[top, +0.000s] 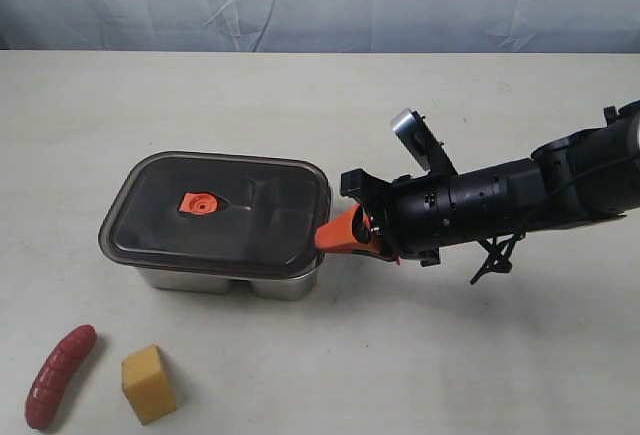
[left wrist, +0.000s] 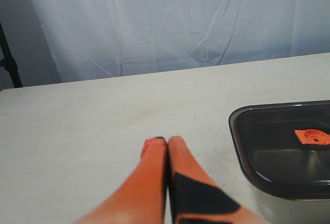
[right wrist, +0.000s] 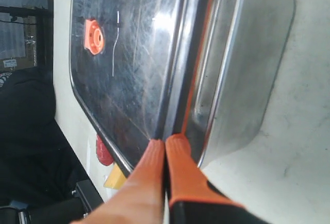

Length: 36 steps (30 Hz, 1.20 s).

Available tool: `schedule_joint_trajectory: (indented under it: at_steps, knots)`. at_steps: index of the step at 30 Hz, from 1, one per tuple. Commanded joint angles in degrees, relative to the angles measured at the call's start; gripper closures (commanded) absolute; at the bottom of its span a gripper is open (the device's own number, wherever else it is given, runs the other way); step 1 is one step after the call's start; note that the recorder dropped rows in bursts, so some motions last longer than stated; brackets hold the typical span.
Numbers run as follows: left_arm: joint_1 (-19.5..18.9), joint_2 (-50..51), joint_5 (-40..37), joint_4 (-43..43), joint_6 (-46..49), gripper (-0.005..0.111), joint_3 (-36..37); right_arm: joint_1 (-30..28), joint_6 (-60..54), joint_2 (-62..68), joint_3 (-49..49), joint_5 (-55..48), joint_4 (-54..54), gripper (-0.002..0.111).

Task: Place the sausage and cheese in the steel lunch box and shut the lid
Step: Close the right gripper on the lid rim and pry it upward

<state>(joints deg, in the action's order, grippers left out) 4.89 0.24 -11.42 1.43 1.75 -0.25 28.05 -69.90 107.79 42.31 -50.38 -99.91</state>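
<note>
Right end effector point(top: 325, 237) closed, empty, tips at lid point(top: 250, 210) rim. Left end effector point(left wrist: 162, 144) closed too. Sausage point(top: 60, 375), cheese point(top: 148, 383) outside steel lunch box point(top: 230, 280) on surface point(top: 450, 355). Risk imo: tips slip, shove box, lid stays on.

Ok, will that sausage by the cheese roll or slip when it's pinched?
Probably little rolling: the sausage is slightly curved, so it should rock rather than run across the table. Its ridged segments may give a grip some bite, though the skin looks a bit glossy and could slip. It is shorter than the steel lunch box, so likely light.
</note>
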Motion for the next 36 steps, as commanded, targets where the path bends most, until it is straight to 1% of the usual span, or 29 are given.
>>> schedule_joint_trajectory:
  at_steps: [1,16,24,36]
  knots:
    - [0.40,-0.24,0.40,0.24,0.00,0.107,0.25,-0.06,-0.28,-0.60,0.33,-0.64,-0.03,0.109]
    - [0.40,-0.24,0.40,0.24,0.00,0.107,0.25,0.05,-0.28,-0.10,0.33,-1.44,-0.03,0.109]
    - [0.40,-0.24,0.40,0.24,0.00,0.107,0.25,2.72,-0.28,-0.10,0.33,-1.24,-0.03,0.109]
    - [0.40,-0.24,0.40,0.24,0.00,0.107,0.25,2.72,-0.28,-0.10,0.33,-1.84,-0.03,0.109]
